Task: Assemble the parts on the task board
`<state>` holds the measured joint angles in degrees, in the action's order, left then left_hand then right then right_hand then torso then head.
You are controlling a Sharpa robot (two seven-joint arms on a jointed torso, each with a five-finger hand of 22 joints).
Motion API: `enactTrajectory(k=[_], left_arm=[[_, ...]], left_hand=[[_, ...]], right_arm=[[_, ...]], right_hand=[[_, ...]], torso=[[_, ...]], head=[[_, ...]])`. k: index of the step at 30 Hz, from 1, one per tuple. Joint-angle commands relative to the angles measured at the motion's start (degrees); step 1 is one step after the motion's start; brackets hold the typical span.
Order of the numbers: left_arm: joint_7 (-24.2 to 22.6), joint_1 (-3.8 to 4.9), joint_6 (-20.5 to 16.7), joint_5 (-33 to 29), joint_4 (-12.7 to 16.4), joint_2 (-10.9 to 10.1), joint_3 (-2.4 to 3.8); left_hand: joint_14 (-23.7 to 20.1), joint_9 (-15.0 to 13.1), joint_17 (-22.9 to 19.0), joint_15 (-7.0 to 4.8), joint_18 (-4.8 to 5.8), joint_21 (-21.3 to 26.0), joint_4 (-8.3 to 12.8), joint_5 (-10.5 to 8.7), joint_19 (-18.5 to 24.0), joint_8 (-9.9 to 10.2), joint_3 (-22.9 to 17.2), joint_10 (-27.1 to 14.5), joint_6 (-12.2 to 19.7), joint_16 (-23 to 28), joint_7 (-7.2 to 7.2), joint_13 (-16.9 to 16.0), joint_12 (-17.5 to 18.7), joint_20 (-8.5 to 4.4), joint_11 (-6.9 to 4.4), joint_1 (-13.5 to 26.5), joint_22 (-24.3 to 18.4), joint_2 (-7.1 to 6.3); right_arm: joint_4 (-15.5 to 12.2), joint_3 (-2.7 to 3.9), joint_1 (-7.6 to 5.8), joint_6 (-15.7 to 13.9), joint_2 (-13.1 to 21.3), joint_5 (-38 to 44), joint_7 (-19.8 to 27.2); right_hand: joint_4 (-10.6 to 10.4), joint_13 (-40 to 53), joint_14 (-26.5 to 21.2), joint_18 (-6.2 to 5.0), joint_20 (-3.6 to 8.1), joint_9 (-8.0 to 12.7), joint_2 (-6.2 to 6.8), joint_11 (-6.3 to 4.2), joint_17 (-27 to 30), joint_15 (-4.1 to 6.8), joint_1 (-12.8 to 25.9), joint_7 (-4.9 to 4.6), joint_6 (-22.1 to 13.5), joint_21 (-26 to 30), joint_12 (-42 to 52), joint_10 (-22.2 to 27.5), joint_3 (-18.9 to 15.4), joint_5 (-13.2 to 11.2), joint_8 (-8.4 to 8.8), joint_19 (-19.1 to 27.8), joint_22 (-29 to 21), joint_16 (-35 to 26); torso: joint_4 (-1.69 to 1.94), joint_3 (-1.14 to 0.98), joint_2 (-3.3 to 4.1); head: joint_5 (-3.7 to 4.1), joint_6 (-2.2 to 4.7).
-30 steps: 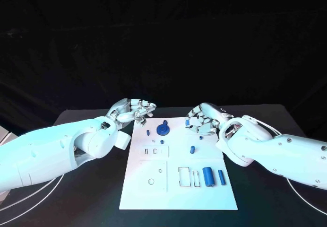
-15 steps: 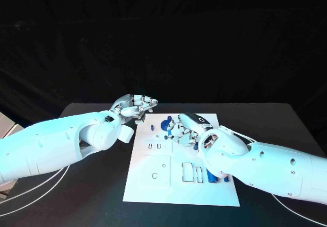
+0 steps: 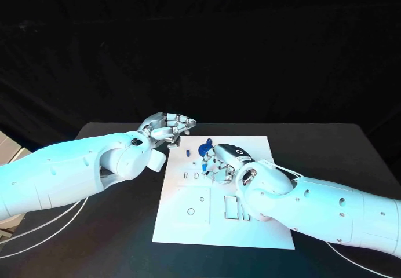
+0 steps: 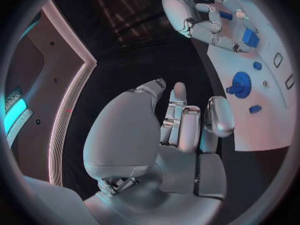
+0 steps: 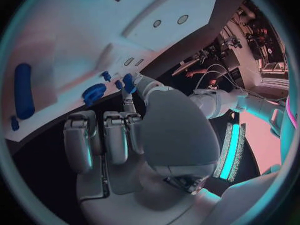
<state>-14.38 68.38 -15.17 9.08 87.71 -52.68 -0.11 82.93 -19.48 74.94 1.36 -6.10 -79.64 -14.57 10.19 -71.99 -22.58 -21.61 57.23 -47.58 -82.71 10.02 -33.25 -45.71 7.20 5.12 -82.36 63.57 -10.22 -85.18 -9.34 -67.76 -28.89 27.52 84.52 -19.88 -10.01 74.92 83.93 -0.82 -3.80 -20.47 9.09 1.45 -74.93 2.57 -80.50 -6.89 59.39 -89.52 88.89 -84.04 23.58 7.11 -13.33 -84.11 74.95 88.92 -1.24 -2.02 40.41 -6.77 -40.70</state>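
Note:
The white task board (image 3: 188, 231) lies in the middle of the black table. A round blue knob (image 3: 204, 152) stands near its far end. My right hand (image 3: 222, 164) hovers over the board just in front of the knob and pinches a small blue piece (image 4: 250, 36) at its fingertips; the right wrist view shows that piece (image 5: 128, 81) close to the knob (image 5: 94, 92). My left hand (image 3: 171, 128) hangs above the board's far left corner, off its edge, fingers curled in with nothing in them. Two small blue parts (image 4: 255, 65) lie near the knob (image 4: 240, 83).
A long blue cylinder (image 5: 23, 90) and a shorter blue piece (image 5: 14, 122) lie at the board's near end, under my right forearm (image 3: 325, 202). Several empty slots (image 3: 200, 198) mark the board's middle. Black table surrounds the board on both sides.
My right hand has swung left across the board, from its right edge to beside the blue knob, carrying the small blue piece. The left hand has hardly moved.

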Motion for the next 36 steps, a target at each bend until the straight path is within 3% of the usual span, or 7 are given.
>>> enactTrajectory(k=[1, 4, 6, 10, 15, 19, 36], left_arm=[[-0.1, 0.04, 0.1, 0.5, 0.2, 0.2, 0.03], [-0.4, 0.04, 0.0, 0.5, 0.2, 0.3, 0.03], [-0.5, 0.04, 0.0, 0.5, 0.2, 0.3, 0.03], [-0.6, 0.04, -0.1, 0.5, 0.3, 0.4, 0.03], [-0.7, 0.04, 0.0, 0.5, 0.2, 0.5, 0.03], [-0.7, 0.04, 0.0, 0.5, 0.2, 0.6, 0.03], [-1.5, 0.04, -0.1, 1.1, 0.1, 0.7, 0.02]], left_hand=[[-1.6, -0.2, -0.3, 0.12, 0.04, 1.3, -0.2, 0.1, 2.0, -0.4, -0.6, -0.9, 0.8, 1.7, 0.08, 0.7, 0.8, 0.08, 0.12, 0.8, -2.5, -0.04], [-6.8, -0.6, -8.3, 0.37, -1.66, 6.5, -0.7, 0.05, 8.4, -0.9, -1.3, -1.5, 1.4, 8.0, 0.33, 3.7, 3.9, 0.32, 0.42, 0.8, -11.7, -0.3], [-7.5, -0.7, -9.8, 0.37, -1.93, 7.7, -0.7, 0.06, 9.3, -1.2, -1.4, -1.4, 1.5, 9.3, 0.33, 4.5, 4.6, 0.32, 0.43, 0.9, -13.4, -0.38], [-7.8, -0.8, -10.2, 0.36, -2.01, 8.2, -0.7, 0.06, 9.5, -1.3, -1.5, -1.3, 1.5, 9.8, 0.32, 4.9, 4.9, 0.31, 0.42, 0.8, -14.0, -0.41], [-7.9, -0.8, -10.6, 0.37, -2.07, 8.5, -0.7, 0.06, 9.7, -1.4, -1.5, -1.4, 1.6, 10.1, 0.34, 5.2, 5.2, 0.31, 0.45, 0.8, -14.5, -0.47], [-8.0, -0.8, -10.7, 0.38, -2.08, 8.6, -0.7, 0.06, 9.7, -1.4, -1.6, -1.4, 1.7, 10.3, 0.36, 5.4, 5.4, 0.32, 0.46, 0.8, -14.6, -0.49], [-8.0, -0.9, -10.9, 0.41, -2.04, 8.8, -0.7, 0.04, 9.5, -1.5, -1.6, -1.4, 1.9, 10.5, 0.42, 5.9, 5.8, 0.34, 0.52, 0.8, -14.6, -0.59]], right_arm=[[0.5, -0.05, 0.47, 1.6, -0.7, 1.8, -1.3], [1.0, -0.07, 0.88, 1.8, -1.2, 1.8, -1.2], [1.3, -0.08, 1.11, 1.8, -1.4, 1.7, -1.2], [2.1, -0.11, 1.45, 1.7, -2.1, 1.6, -1.2], [2.6, -0.17, 1.6, 1.6, -2.8, 1.8, -1.3], [3.2, -0.23, 1.69, 1.6, -3.2, 1.9, -1.4], [4.9, -0.45, 1.98, 2.3, -4.1, 2.7, -2.0]], right_hand=[[0.2, 14.2, 5.3, 0.65, 0.14, -2.2, 0.0, 0.05, -11.5, -0.15, 0.5, 0.91, 0.4, 0.1, 0.0, -5.1, 0.2, 0.1, -0.55, -5.5, 14.6, 0.0], [0.2, 14.2, 5.3, 0.64, 0.13, -2.2, 0.05, 0.06, -11.5, -0.17, 0.6, 0.89, 0.4, 0.1, 0.0, -5.1, 0.2, 0.1, -0.56, -5.5, 14.5, 0.0], [0.2, 14.1, 5.3, 0.63, 0.11, -2.2, 0.12, 0.08, -11.5, -0.19, 0.7, 0.86, 0.3, 0.2, 0.0, -5.1, 0.2, 0.1, -0.56, -5.5, 14.5, 0.0], [0.2, 14.1, 5.3, 0.62, 0.08, -2.2, 0.29, 0.12, -11.5, -0.22, 0.9, 0.84, 0.3, 0.2, -0.1, -5.1, 0.2, 0.1, -0.59, -5.5, 14.5, 0.0], [0.1, 14.0, 5.3, 0.61, -0.02, -2.2, 0.85, 0.2, -11.4, -0.31, 1.6, 0.77, 0.1, 0.2, -0.2, -4.9, 0.0, 0.1, -0.71, -5.5, 14.5, 0.0], [0.0, 13.9, 5.3, 0.6, -0.05, -2.3, 1.1, 0.19, -11.4, -0.33, 2.0, 0.79, 0.2, 0.3, -0.3, -4.8, -0.1, 0.1, -0.85, -5.4, 14.4, 0.0], [-0.6, 13.7, 5.3, 0.54, -0.15, -2.3, 2.21, 0.32, -11.3, -0.42, 3.4, 0.63, -0.4, 0.5, -0.7, -4.6, -0.7, 0.1, -0.95, -5.3, 14.3, 0.0]], torso=[[0.0, -0.09, -0.03], [0.1, -0.17, -0.07], [0.12, -0.17, -0.08], [0.03, -0.14, -0.02], [0.11, -0.25, 0.04], [0.03, -0.17, 0.01], [-0.04, -0.18, -0.04]], head=[[-0.11, -0.17], [-0.06, -0.33], [-0.02, -0.42], [-0.06, -0.48], [-0.09, -0.53], [-0.13, -0.63], [-0.41, -0.92]])
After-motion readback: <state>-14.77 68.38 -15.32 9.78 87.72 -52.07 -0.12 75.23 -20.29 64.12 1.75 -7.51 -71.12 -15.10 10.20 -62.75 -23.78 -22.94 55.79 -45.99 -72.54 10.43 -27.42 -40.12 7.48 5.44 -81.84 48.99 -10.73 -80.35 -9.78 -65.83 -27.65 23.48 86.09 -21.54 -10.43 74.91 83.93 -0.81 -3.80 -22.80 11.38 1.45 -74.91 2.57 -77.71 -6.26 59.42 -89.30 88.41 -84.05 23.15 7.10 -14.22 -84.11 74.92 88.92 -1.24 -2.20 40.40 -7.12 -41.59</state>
